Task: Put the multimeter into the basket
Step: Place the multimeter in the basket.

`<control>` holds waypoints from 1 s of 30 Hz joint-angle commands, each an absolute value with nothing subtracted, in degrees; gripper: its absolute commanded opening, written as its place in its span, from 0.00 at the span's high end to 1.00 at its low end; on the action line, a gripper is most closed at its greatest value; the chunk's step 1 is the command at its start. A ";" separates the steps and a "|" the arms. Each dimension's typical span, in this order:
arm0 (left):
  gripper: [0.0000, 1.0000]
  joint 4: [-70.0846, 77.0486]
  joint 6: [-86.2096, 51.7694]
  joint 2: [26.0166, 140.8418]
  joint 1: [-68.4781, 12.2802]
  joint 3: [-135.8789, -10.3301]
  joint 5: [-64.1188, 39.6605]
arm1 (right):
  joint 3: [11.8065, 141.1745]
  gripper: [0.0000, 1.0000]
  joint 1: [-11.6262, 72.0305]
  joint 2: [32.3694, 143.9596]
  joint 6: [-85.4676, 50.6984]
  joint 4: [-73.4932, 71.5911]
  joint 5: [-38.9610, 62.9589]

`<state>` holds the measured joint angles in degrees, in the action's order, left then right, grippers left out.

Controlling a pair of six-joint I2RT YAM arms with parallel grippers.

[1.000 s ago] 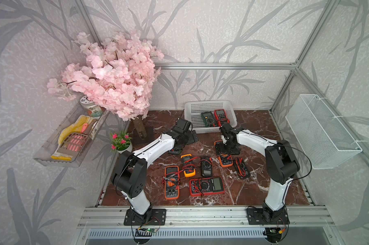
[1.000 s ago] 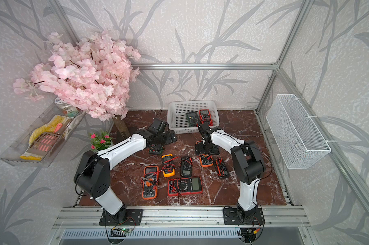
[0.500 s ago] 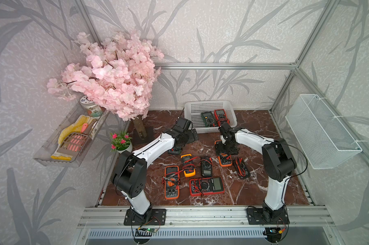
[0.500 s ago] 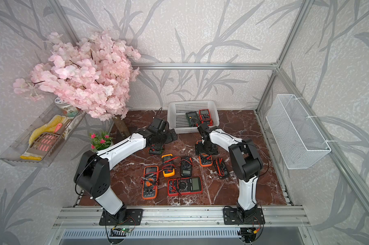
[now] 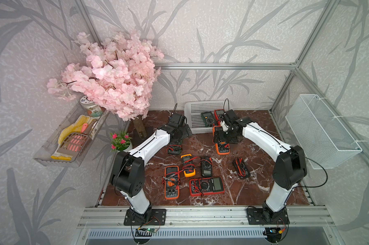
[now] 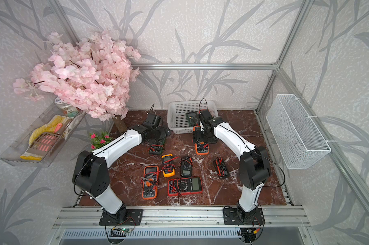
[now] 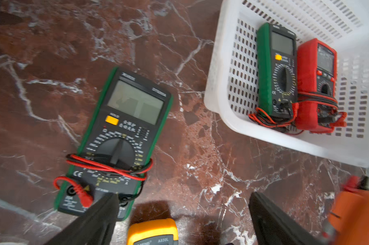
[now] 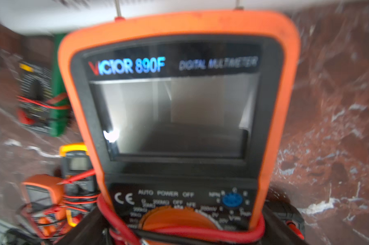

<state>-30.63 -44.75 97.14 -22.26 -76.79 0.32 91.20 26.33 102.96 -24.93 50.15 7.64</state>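
I record grey leaf-patterned wallpaper on every enclosing wall, aluminium framing along the joins, a red-brown marble floor panel, a clear wall tray on one side wall and a white wire-mesh bin opposite, under even lighting.

Pink blossom tree at 10 o'clock; clear tray at 9; sm. potted plant adj.; wire-mesh bin at 3.

Upper links: glossy white tapered shells, one per arm.
Joint housings: matt black, rounded, with small round holes in the side face.
Cables: thin and black, along the white shells, looping free at joints.
Base plates: flat black rectangles.
Left gripper: two flat black wedges.
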 commanded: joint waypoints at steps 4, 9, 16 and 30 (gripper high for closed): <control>0.00 -33.46 -43.64 96.08 -19.89 -77.05 1.56 | 103.63 0.42 26.06 105.96 -27.37 46.34 8.26; 0.00 -32.58 -42.89 96.24 -19.78 -75.96 0.66 | 116.17 0.42 25.88 115.11 -28.80 44.59 8.45; 0.00 -32.83 -41.84 95.58 -19.78 -74.80 0.49 | 133.80 0.42 25.82 128.84 -30.77 42.03 7.74; 0.00 -34.83 -41.36 93.44 -19.78 -75.62 -1.22 | 158.11 0.41 26.88 149.39 -28.56 37.87 5.27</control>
